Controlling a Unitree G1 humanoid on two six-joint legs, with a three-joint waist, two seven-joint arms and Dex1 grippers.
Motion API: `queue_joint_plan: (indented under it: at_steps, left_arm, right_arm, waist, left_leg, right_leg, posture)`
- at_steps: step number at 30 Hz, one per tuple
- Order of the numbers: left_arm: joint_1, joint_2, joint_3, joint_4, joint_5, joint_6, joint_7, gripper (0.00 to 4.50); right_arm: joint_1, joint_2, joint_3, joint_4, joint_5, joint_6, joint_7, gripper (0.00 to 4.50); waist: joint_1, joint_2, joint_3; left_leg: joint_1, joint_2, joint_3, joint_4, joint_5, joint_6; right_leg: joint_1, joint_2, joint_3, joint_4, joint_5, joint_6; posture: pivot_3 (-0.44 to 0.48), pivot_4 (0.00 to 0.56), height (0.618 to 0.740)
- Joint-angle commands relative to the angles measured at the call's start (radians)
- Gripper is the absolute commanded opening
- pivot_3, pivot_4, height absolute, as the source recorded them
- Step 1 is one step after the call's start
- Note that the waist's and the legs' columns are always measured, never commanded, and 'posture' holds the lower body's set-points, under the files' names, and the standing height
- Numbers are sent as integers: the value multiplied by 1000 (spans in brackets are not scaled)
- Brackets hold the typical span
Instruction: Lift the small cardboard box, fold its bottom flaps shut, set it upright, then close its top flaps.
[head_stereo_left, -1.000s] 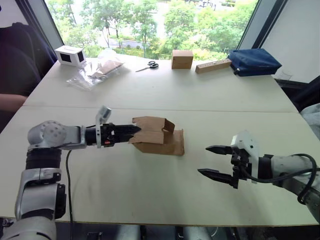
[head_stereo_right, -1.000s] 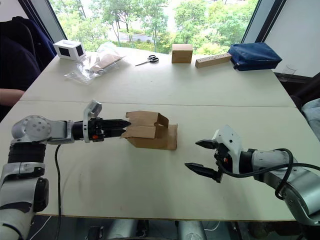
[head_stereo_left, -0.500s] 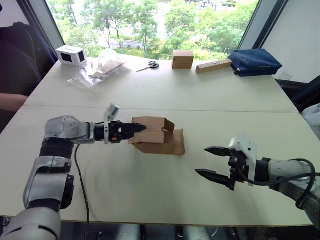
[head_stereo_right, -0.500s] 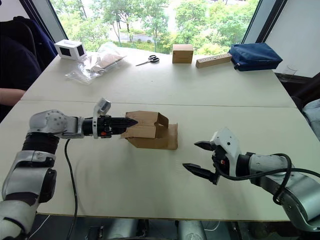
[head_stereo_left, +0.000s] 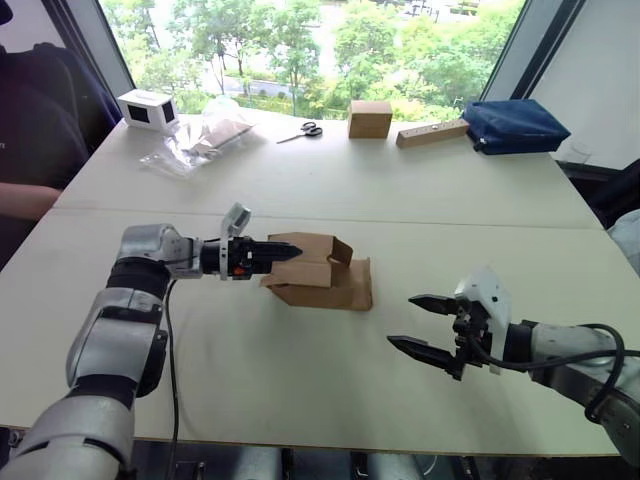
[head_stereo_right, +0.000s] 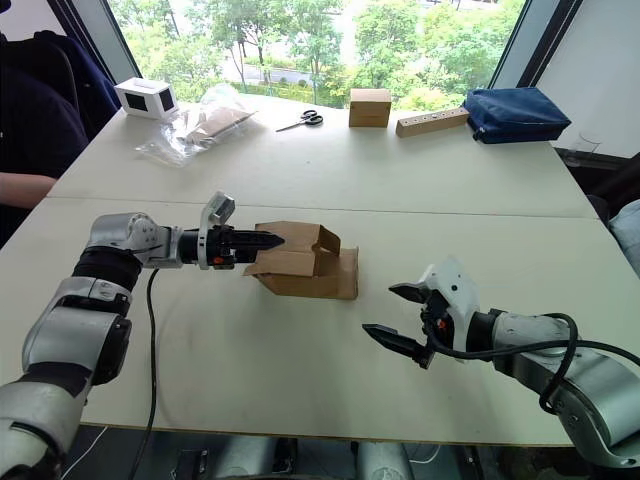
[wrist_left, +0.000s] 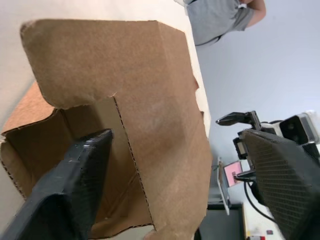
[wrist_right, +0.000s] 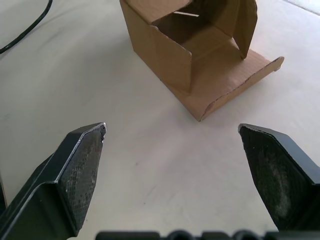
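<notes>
The small cardboard box (head_stereo_left: 322, 272) lies on its side in the middle of the table, plain brown. Its flaps stand unfolded; one flap (head_stereo_left: 356, 287) lies flat on the table at the box's right end. Which end carries the bottom flaps and which the top flaps I cannot tell. My left gripper (head_stereo_left: 285, 252) is open at the box's left end. In the left wrist view one finger (wrist_left: 70, 190) is inside the opening and the other (wrist_left: 285, 180) outside a wall. My right gripper (head_stereo_left: 402, 320) hangs open to the right of the box, apart from it, facing its open end (wrist_right: 200, 30).
Along the far edge stand a white box (head_stereo_left: 147, 109), a plastic bag (head_stereo_left: 200, 140), scissors (head_stereo_left: 309, 130), a brown cube box (head_stereo_left: 369, 118), a wooden block (head_stereo_left: 432, 133) and a blue bag (head_stereo_left: 515, 125). A person's arm (head_stereo_left: 25, 200) rests at the left table edge.
My left arm has stretched out and its gripper has slid a little farther into the box's left end. The right gripper has crept slightly toward the box. The box has stayed put.
</notes>
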Motion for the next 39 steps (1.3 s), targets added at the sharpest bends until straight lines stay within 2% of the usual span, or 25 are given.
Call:
queue_joint_plan:
  at_steps: [1,2,4,6,7,8,19,22,25,39]
  left_arm:
    - [-32,-2,-15,-11,26,-16,-59,2564]
    - [-35,-4,-16,-8,32,-16,-66,2057]
    - [-41,-5,-23,0,46,-15,-84,1410]
    - [-50,-14,-25,19,61,-15,-92,476]
    - [-53,-17,-24,25,67,-15,-95,158]
    - [-60,-22,-19,38,71,-15,-100,42]
    - [-66,-49,-8,61,115,-66,-143,42]
    - [-64,-50,-8,61,117,-59,-162,735]
    - [-67,-53,0,73,126,-63,-166,1928]
    - [-175,-129,-7,268,235,-201,-233,1928]
  right_arm:
    - [-3,11,-25,-35,18,-1,-17,4500]
    - [-2,15,-24,-37,19,-1,-24,4500]
    - [7,24,-25,-48,21,-1,-38,4500]
    - [27,33,-33,-54,21,-2,-46,4500]
    - [34,35,-35,-57,21,-3,-48,4500]
    - [43,37,-35,-58,19,-6,-48,4500]
    - [53,35,-31,-50,5,-23,-52,4500]
    - [51,36,-31,-47,3,-24,-52,4500]
    - [51,38,-30,-48,2,-23,-53,4500]
    - [77,39,-27,-68,-17,-25,-58,4500]
  waist:
    - [0,0,0]
    - [1,0,0]
    - [1,0,0]
    - [1,0,0]
    - [2,0,0]
    - [1,0,0]
    - [1,0,0]
    - [1,0,0]
    - [1,0,0]
    - [1,0,0]
  left_leg:
    - [0,0,0,0,0,0]
    - [0,0,0,0,0,0]
    - [0,0,0,0,0,0]
    - [0,0,0,0,0,0]
    - [0,0,0,0,0,0]
    - [-1,0,0,0,0,0]
    - [-1,0,0,0,0,0]
    - [-1,0,0,0,0,1]
    - [-1,0,-1,0,0,1]
    - [-1,0,-1,1,0,1]
  right_leg:
    - [0,0,0,0,0,0]
    - [0,0,0,0,0,0]
    - [0,0,0,0,0,0]
    - [0,0,0,0,0,0]
    - [0,0,0,0,0,0]
    - [0,0,0,0,0,0]
    - [0,0,0,0,0,0]
    - [0,0,0,0,0,0]
    - [0,0,0,0,0,0]
    - [0,0,0,0,0,0]
  posture:
    - [0,150,740]
    - [0,150,740]
    - [0,150,740]
    - [0,150,740]
    - [0,150,740]
    - [0,150,740]
    - [0,150,740]
    - [0,150,740]
    - [0,150,740]
    - [0,150,740]
